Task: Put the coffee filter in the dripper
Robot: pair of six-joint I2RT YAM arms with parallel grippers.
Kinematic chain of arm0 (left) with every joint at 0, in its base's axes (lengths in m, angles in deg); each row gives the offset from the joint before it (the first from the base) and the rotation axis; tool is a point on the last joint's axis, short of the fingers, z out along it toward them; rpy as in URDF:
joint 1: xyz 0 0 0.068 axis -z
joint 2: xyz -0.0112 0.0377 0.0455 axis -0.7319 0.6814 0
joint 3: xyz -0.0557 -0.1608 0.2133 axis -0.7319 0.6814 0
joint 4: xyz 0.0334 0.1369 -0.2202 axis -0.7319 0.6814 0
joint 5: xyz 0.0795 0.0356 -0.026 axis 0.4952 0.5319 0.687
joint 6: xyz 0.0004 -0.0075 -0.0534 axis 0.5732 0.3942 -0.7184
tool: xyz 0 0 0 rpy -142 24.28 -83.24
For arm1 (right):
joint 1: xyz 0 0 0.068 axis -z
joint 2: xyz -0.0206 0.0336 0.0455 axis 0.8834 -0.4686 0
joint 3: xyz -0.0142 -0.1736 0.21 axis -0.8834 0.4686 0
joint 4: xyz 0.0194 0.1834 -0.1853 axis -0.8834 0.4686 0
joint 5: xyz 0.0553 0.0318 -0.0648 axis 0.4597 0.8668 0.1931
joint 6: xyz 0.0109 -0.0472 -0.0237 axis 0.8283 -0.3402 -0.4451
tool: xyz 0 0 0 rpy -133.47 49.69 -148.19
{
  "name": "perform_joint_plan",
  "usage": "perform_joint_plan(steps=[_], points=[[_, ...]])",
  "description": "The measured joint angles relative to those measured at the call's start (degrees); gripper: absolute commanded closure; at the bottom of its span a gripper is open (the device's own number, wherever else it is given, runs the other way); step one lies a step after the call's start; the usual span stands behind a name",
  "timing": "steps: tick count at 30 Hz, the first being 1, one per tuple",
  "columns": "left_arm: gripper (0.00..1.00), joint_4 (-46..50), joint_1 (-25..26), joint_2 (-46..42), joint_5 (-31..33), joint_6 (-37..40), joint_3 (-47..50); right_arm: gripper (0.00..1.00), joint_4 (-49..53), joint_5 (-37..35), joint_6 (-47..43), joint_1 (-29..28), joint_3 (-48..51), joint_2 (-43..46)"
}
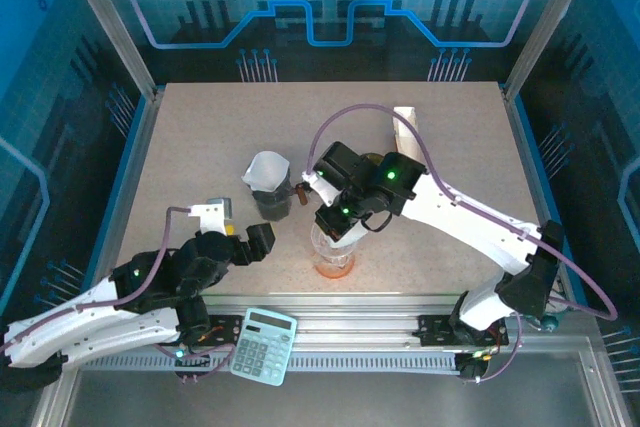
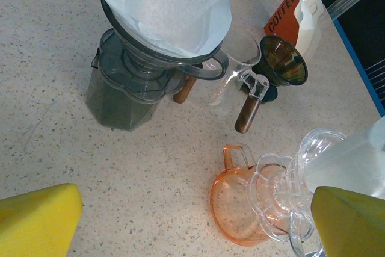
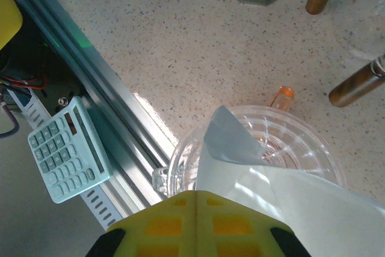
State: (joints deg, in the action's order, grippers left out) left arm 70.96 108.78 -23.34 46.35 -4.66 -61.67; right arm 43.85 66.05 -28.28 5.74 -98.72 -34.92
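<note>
My right gripper (image 3: 195, 200) is shut on a white paper coffee filter (image 3: 274, 191). The filter's pointed end hangs over the mouth of the clear glass dripper (image 3: 186, 154). That dripper (image 1: 333, 247) stands on an orange cup (image 2: 243, 206) near the table's front edge, under the right gripper (image 1: 335, 222). To its left my left gripper (image 1: 255, 240) is open and holds nothing, its yellow fingertips (image 2: 36, 224) wide apart above bare table. In the left wrist view the held filter (image 2: 346, 161) rises out of the clear dripper (image 2: 289, 188).
A grey dripper lined with another filter (image 2: 168, 13) sits on a grey server (image 1: 270, 202). Behind are a glass jug with a wooden handle (image 2: 248, 112), a dark green dripper (image 2: 284, 59) and a coffee box (image 1: 405, 132). A calculator (image 1: 263, 345) lies on the front rail.
</note>
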Motion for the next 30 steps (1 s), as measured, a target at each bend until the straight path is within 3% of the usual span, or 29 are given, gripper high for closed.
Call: perform_joint_plan(steps=[18, 30], points=[[0.01, 0.00, 0.00, -0.26, -0.46, -0.02, 0.00, 1.00, -6.12, 1.75, 0.15, -0.31, 6.73, -1.88], [0.01, -0.11, 0.00, 0.26, -1.38, -0.02, 0.00, 0.49, -8.87, 1.81, 1.46, -0.31, 9.18, 1.86]])
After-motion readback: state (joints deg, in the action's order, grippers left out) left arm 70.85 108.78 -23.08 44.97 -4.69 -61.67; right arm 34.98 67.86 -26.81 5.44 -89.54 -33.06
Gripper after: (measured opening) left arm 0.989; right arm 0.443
